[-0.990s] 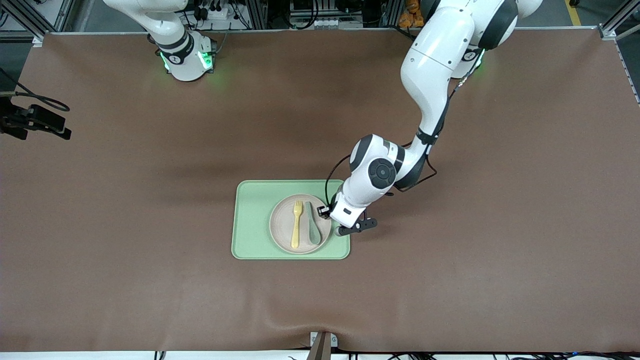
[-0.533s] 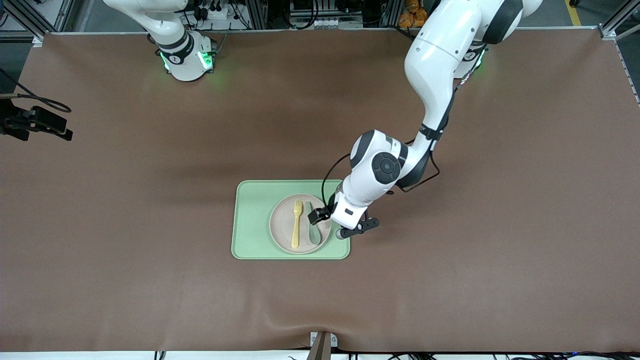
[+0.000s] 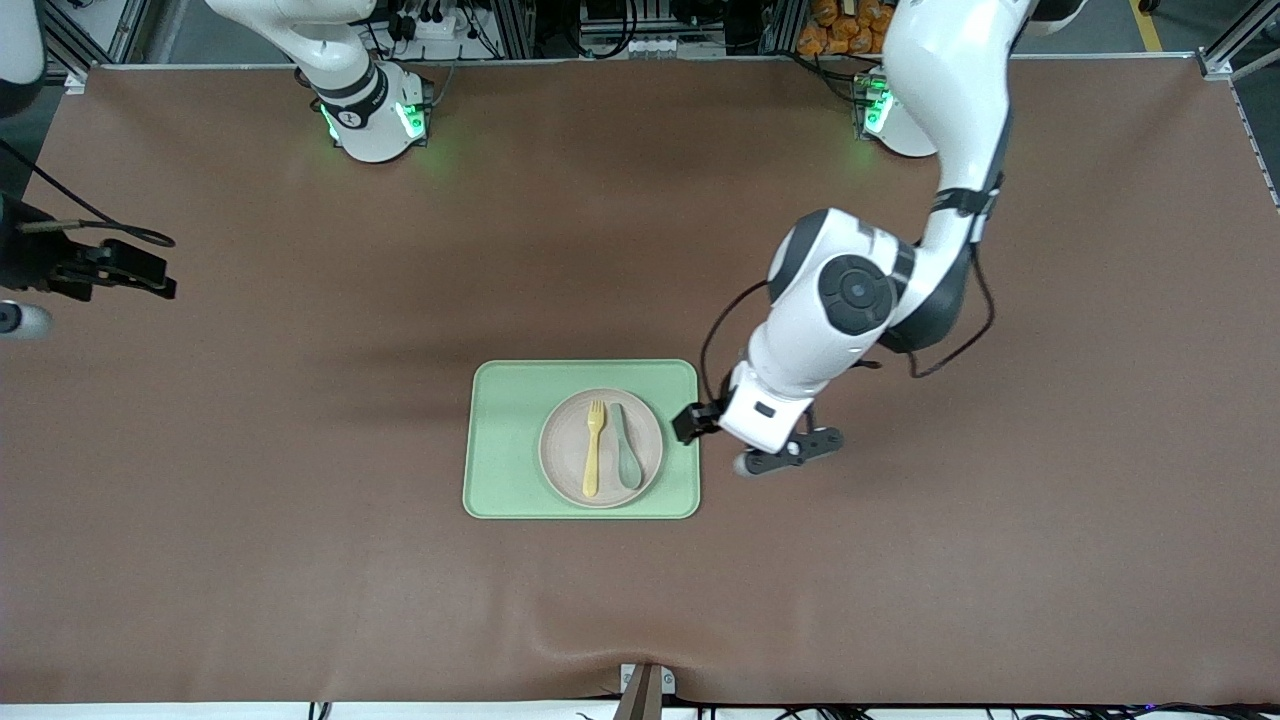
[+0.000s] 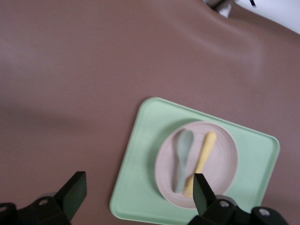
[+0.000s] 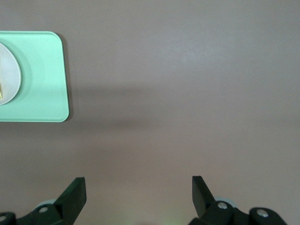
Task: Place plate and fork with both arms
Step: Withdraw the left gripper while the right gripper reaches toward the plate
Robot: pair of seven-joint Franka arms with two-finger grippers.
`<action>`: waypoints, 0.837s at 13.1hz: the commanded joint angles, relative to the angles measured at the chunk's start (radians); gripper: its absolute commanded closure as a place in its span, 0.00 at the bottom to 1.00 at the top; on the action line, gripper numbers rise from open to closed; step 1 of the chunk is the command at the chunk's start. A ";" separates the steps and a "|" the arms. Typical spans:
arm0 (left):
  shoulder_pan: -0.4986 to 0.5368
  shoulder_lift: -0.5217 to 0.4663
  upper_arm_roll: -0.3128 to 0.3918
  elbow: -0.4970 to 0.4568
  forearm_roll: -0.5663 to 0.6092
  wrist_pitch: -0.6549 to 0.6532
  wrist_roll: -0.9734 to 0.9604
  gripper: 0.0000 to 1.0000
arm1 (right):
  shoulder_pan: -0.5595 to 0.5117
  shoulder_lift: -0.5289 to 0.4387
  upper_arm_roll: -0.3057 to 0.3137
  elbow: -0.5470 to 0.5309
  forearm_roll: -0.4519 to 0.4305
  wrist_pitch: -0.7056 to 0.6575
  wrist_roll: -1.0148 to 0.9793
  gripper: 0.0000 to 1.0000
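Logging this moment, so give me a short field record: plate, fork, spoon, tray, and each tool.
plate: on the tray
fork: lying on the plate, beside the spoon
spoon: lying on the plate
tray: on the table, holding the plate
left tool: open, empty, over the tray's edge toward the left arm's end
right tool: open, empty, over bare table

Overhead front and both wrist views share the tray [image 3: 510, 440].

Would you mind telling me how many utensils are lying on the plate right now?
2. The fork and the spoon lie side by side on the plate, the spoon toward the left arm's end. None appears hidden.
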 commanded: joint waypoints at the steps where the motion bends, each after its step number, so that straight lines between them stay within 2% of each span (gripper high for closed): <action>1: 0.054 -0.058 -0.004 -0.026 0.130 -0.062 0.041 0.00 | 0.024 0.051 -0.003 0.015 -0.003 0.002 -0.003 0.00; 3: 0.117 -0.065 -0.004 -0.027 0.141 -0.090 0.124 0.00 | 0.025 0.088 -0.003 0.022 0.001 0.011 -0.003 0.00; 5: 0.206 -0.063 -0.006 -0.027 0.141 -0.091 0.300 0.00 | 0.030 0.100 -0.003 0.022 0.003 0.012 -0.003 0.00; 11: 0.341 -0.065 -0.006 -0.026 0.141 -0.091 0.564 0.00 | 0.087 0.191 -0.003 0.024 0.000 0.083 -0.027 0.00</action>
